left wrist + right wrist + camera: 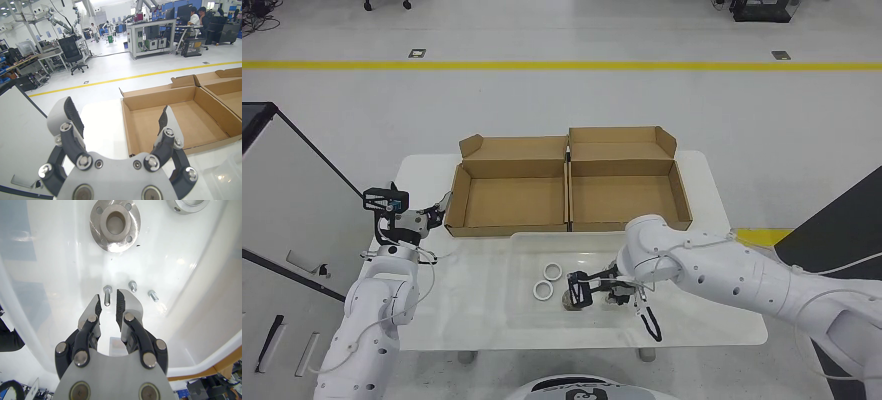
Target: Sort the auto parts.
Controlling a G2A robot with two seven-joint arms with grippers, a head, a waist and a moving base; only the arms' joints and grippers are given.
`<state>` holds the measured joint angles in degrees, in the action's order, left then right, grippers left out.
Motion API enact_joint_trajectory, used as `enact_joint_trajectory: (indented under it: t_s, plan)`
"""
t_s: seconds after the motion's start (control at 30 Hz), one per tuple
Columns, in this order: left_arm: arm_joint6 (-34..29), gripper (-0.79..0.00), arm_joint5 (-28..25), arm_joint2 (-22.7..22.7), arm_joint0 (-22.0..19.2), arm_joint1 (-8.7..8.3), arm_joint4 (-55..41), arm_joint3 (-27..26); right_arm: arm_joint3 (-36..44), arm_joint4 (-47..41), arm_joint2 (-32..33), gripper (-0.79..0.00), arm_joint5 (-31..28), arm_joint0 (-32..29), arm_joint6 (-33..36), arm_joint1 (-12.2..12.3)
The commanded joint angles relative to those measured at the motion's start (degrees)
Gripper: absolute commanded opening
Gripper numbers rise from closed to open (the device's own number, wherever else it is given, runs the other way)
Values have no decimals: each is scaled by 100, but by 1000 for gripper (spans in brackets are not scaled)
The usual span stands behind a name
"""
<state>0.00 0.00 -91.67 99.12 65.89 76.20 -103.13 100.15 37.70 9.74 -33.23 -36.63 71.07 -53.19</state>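
A long hex bolt [107, 292] lies on the floor of a clear tray [189, 367], between the fingers of my right gripper [108, 294], which is open and straddles it without visibly touching. Two short bolts [132, 286] [153, 295] lie just beside it. Beyond the fingertips rest a steel flange [115, 225] and a metal ring [187, 206]. In the top view the right gripper [608, 291] points down into the tray [487, 300], near two white rings [553, 271] [543, 290]. My left gripper [117, 104] is open and holds nothing, by the left box's near corner.
Two open cardboard boxes [510, 200] [627, 195] stand side by side at the table's far edge, both with bare floors. The left box [170, 121] lies just ahead of the left gripper [432, 212]. A grey panel [20, 121] borders the table's left side.
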Motion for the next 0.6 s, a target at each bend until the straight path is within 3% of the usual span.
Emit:
enact_joint_trajectory:
  t_s: [0.0,0.3,0.57]
  plan:
    - [0,0,0,0,0,0,0,0,-16,-5,0,-785,5,-5,6,-8]
    - [0,0,0,0,0,0,0,0,139,-334,0,-785,36,231,36,48]
    - [0,0,0,0,0,0,0,0,669,-1045,44,-785,-170,837,-171,477]
